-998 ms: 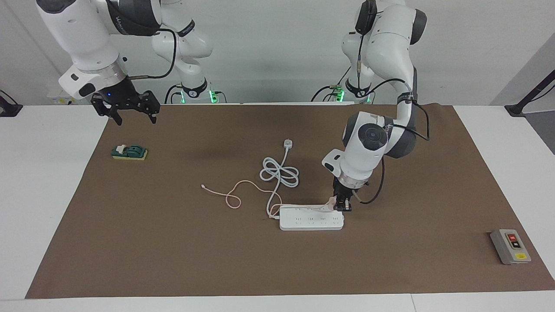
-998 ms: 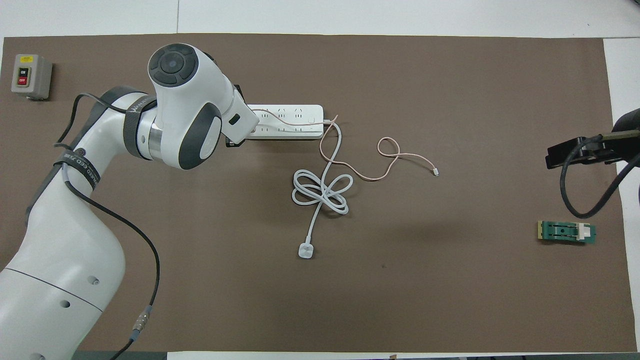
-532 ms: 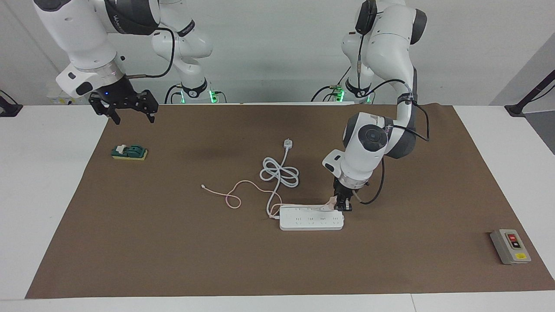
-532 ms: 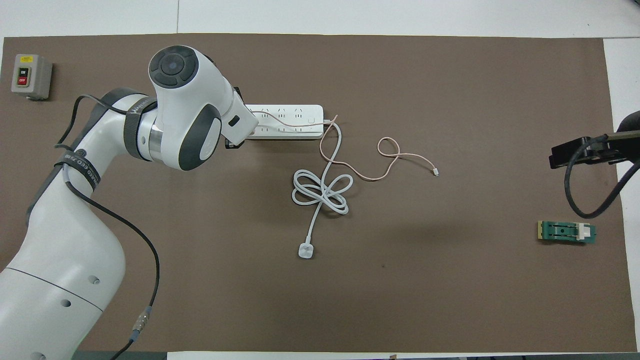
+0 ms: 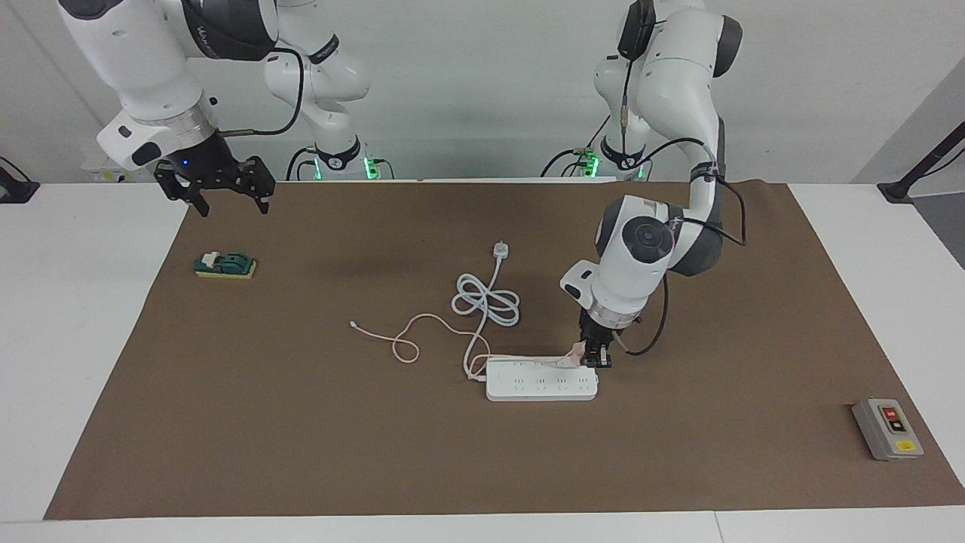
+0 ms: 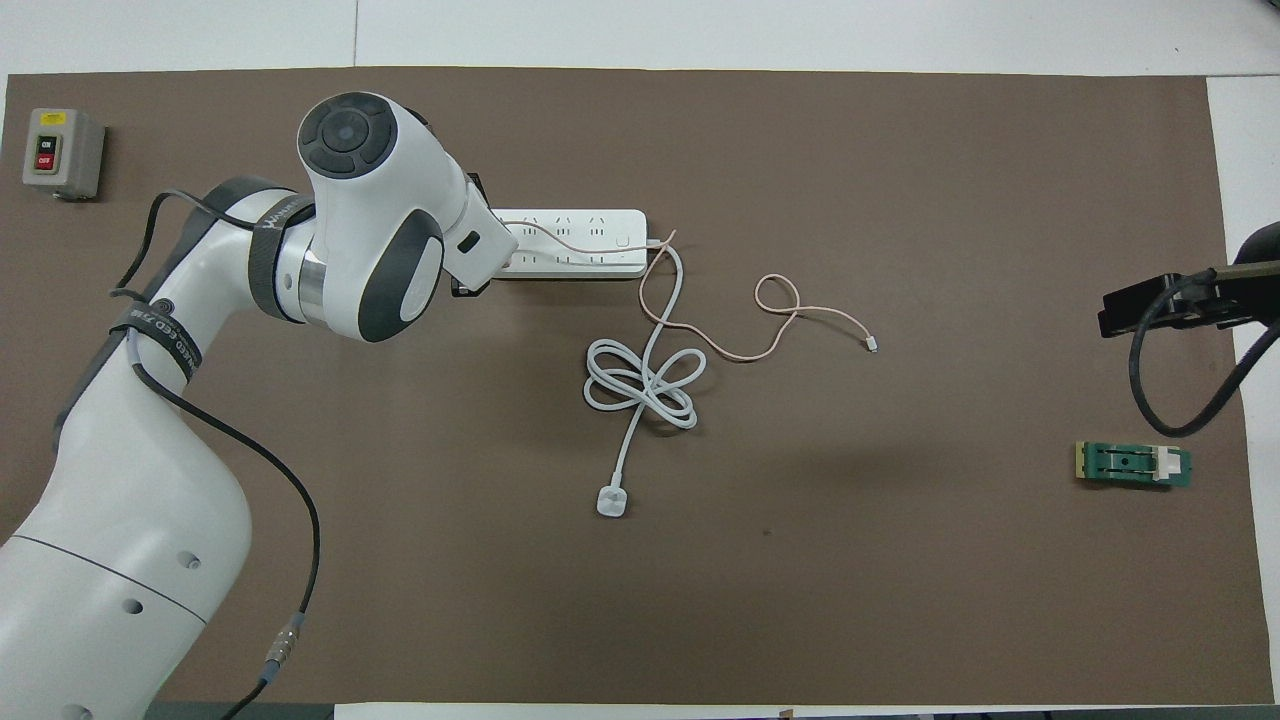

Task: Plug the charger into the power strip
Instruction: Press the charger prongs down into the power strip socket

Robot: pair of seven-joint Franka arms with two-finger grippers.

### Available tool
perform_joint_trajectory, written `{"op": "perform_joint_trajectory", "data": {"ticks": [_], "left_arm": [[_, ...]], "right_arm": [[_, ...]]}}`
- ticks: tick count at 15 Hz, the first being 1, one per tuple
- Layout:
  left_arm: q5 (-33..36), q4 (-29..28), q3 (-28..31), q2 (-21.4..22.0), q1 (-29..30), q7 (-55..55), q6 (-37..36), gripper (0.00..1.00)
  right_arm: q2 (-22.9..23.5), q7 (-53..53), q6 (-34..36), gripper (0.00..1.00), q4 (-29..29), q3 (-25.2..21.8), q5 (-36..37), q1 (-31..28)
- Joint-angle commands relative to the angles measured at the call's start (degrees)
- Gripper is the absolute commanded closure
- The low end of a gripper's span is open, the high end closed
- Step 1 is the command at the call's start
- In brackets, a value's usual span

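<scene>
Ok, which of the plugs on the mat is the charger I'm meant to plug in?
Find the white power strip mid-mat. At its end toward the left arm, the left gripper is shut on the charger: a small pale pink cube trailing a thin pink cable, unlike the white plug on the thick cord.

Robotics lab, two white robot arms [image 5: 656, 249] mounted at a table [image 5: 75, 339], brown mat [image 5: 301, 437], bare white walls
</scene>
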State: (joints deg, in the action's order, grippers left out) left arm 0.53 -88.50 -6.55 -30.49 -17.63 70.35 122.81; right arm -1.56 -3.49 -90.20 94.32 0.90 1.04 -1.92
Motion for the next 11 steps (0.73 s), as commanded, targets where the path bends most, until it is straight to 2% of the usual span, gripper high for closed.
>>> {"op": "perform_joint_trajectory", "data": {"ticks": [1,11], "left_arm": [[0.88,-2.56,0.40,1.40,-0.30,0.23,2.44,1.00],[1.14,-2.47,0.57,1.31,0.23,0.40,1.47,1.00]], "right_arm": [[-0.99,-0.90,-0.41,0.00,0.86,0.42,0.19,-0.90],[-1.08,-0.82,-0.32,0.00,0.86,0.42,0.19,-0.63]]}}
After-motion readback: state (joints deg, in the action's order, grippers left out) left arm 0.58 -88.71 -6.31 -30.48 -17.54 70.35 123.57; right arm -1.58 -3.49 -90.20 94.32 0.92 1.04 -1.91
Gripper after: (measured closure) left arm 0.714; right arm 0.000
